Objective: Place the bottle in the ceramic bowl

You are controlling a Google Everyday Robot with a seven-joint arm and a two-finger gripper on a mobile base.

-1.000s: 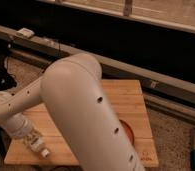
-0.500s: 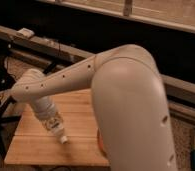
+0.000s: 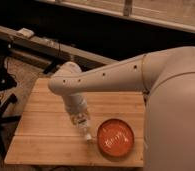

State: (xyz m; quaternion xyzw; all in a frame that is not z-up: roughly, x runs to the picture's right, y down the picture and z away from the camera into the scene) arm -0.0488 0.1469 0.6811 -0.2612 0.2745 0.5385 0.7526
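One small pale plastic bottle (image 3: 85,128) hangs cap-down, clamped in the gripper (image 3: 79,116) above the wooden table (image 3: 38,132), just left of the glossy orange-red ceramic bowl (image 3: 114,139), apparently staged for lowering in.

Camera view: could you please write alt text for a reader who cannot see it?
The robot's claw holds the bottle tilted, cap down, over a wooden table, just left of the ceramic bowl. The pale arm reaches in from the right.
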